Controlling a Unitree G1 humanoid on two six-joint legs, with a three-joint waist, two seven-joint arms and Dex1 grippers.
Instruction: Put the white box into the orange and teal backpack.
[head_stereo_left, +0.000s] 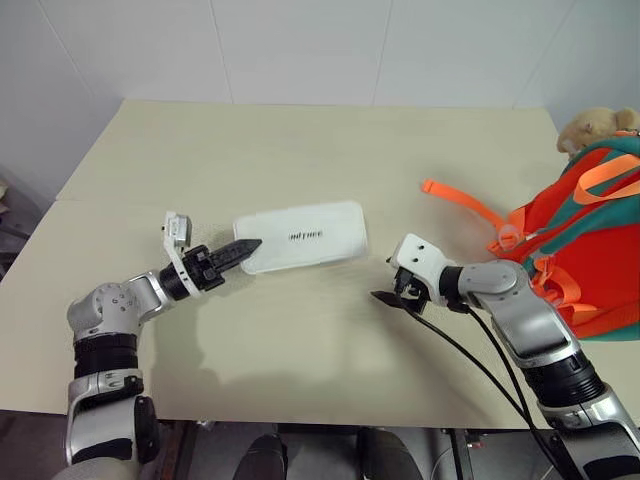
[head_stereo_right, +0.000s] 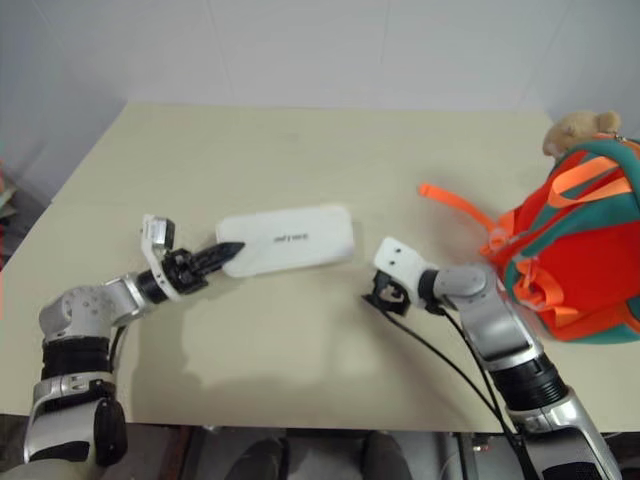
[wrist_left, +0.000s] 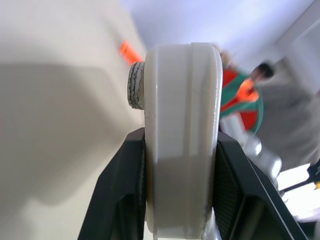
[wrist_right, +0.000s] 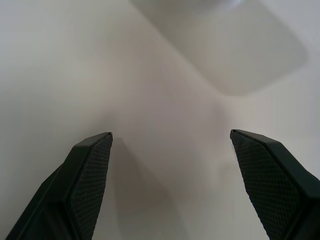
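One white box (head_stereo_left: 302, 236) and one orange and teal backpack (head_stereo_left: 590, 240) lie well apart on a pale tabletop (head_stereo_left: 300, 140) as a two-armed robot works between them. The left gripper (head_stereo_left: 243, 250) has its two black fingers clamped on the box's near-left short end; the left wrist view shows the rounded white edge pinched squarely between the pads. The box sits at a slant near the middle of the tabletop, its lettered lid facing up, and whether its far end is raised clear of the surface cannot be told. The right gripper (wrist_right: 170, 142) hangs just above the bare tabletop between box and backpack, fingers spread wide and holding nothing, with the box's corner ahead of it.

By these pictures the task stands at an early stage: the box is gripped at one end, but the carry across to the backpack and the insertion are both left to do. The backpack slumps at the right edge of the tabletop, an orange strap (head_stereo_left: 462, 202) trailing toward the centre and a tan plush toy (head_stereo_left: 595, 126) at its top. Whether its opening is unzipped, and what it holds, cannot be made out.
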